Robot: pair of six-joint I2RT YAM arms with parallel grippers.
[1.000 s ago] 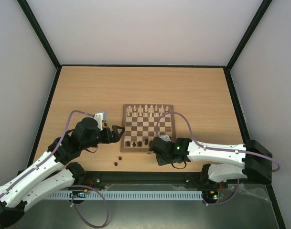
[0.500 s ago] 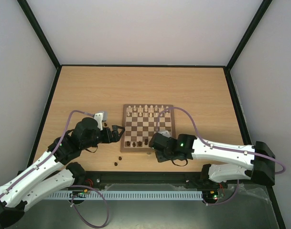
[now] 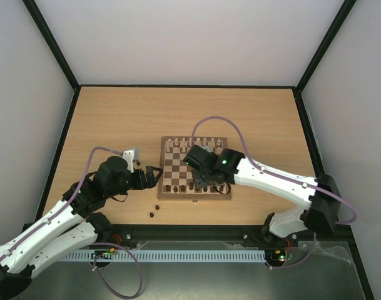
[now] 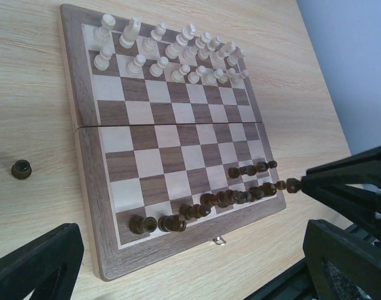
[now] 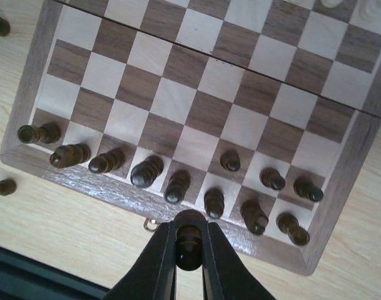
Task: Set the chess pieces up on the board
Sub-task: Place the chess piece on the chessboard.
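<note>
**Open middle, crowded ends**

The board (image 4: 171, 134) is bare across its four middle ranks, the widest lane over it. Pale pieces (image 4: 171, 59) pack the far two ranks. Dark pieces (image 5: 146, 172) fill the near rank; the rank ahead holds only three, at its right end, leaving five squares free. The right end effector (image 5: 189, 234), clamped on a dark piece (image 5: 189, 250), hangs over the near ranks, and the right arm (image 3: 265, 178) covers the board's right half. The left end effector (image 3: 157, 174), jaws wide, stands just beside the left rim. Loose dark pieces (image 3: 157, 205) dot the tabletop (image 3: 177, 112) off the near-left corner; beyond the board it lies open.
</note>
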